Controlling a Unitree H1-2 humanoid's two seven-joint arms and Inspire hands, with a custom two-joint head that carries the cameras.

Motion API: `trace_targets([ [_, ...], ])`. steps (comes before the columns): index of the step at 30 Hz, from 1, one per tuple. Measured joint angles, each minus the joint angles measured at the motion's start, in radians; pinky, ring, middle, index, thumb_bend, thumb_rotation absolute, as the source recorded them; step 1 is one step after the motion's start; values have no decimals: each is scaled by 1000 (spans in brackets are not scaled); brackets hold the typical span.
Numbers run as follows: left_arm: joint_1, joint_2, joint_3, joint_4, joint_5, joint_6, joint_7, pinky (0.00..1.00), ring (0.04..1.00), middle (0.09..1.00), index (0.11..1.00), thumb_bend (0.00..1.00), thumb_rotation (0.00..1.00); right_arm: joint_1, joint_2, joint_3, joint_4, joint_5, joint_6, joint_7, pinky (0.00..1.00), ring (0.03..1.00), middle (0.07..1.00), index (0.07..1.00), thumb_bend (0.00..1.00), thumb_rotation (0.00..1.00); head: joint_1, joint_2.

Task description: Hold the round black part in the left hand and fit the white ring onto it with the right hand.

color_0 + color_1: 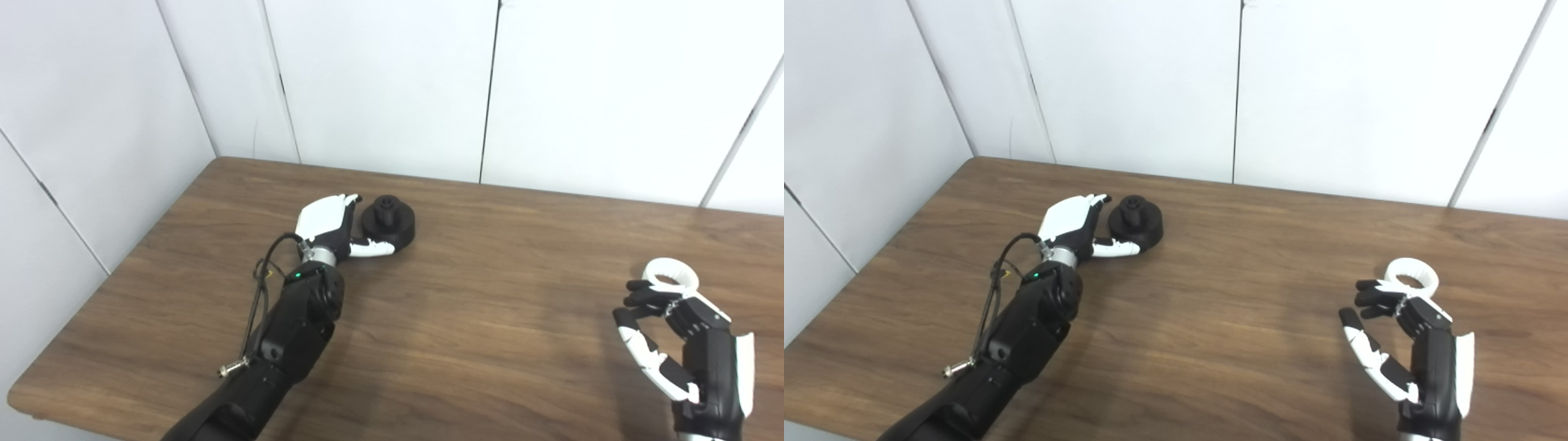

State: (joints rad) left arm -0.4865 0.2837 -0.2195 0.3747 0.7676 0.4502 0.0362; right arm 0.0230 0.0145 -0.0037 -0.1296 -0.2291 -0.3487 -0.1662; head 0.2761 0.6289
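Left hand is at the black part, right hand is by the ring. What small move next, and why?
Probably close the left hand on the round black part: thumb and fingers flank it, but it sits on the table, apparently ungripped. The right hand is shut beside the white ring, which also lies there.

White ring (1411, 275) beside right hand (1402, 343)

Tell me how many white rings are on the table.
1. The white ring lies near the table's right side, just beyond the right hand. Nothing looks able to hide another.
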Motion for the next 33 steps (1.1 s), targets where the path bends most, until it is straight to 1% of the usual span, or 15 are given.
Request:
trace_targets([
  [6, -9, 5, -3, 11, -23, -12, 7, 826, 971, 957, 883, 987, 575, 2, 1, 0, -4, 2, 15, 1, 453, 544, 611, 497, 498, 148, -3, 3],
  [9, -11, 6, -7, 15, -28, -17, 8, 816, 960, 951, 856, 971, 552, 3, 1, 0, -5, 3, 17, 1, 453, 545, 612, 497, 498, 148, -5, 5],
  [10, -11, 6, -7, 16, -29, -19, 9, 817, 956, 949, 829, 953, 522, 4, 1, 0, -5, 4, 18, 1, 457, 548, 613, 497, 498, 147, -5, 6],
  [14, -17, 6, -6, 29, -44, -39, 15, 811, 951, 946, 802, 934, 492, 4, 1, 0, -6, 8, 18, 1, 459, 546, 612, 497, 498, 146, -8, 8],
  [20, -17, 9, -6, 38, -62, -72, 31, 808, 954, 945, 789, 938, 478, 4, 1, 0, -6, 8, 19, 0, 456, 546, 609, 496, 499, 146, -11, 8],
  [26, -17, 12, -6, 38, -85, -81, 31, 814, 951, 945, 799, 936, 461, 4, 1, 0, -6, 10, 19, 0, 453, 542, 607, 496, 499, 145, -14, 11],
  [30, -17, 12, -6, 38, -94, -90, 32, 811, 949, 945, 803, 933, 436, 4, 2, 0, -7, 14, 20, 0, 458, 548, 608, 496, 499, 145, -14, 11],
  [33, -17, 13, -5, 42, -103, -106, 34, 806, 951, 941, 780, 912, 386, 4, 2, 0, -7, 20, 20, 1, 458, 550, 609, 496, 499, 144, -14, 11],
])
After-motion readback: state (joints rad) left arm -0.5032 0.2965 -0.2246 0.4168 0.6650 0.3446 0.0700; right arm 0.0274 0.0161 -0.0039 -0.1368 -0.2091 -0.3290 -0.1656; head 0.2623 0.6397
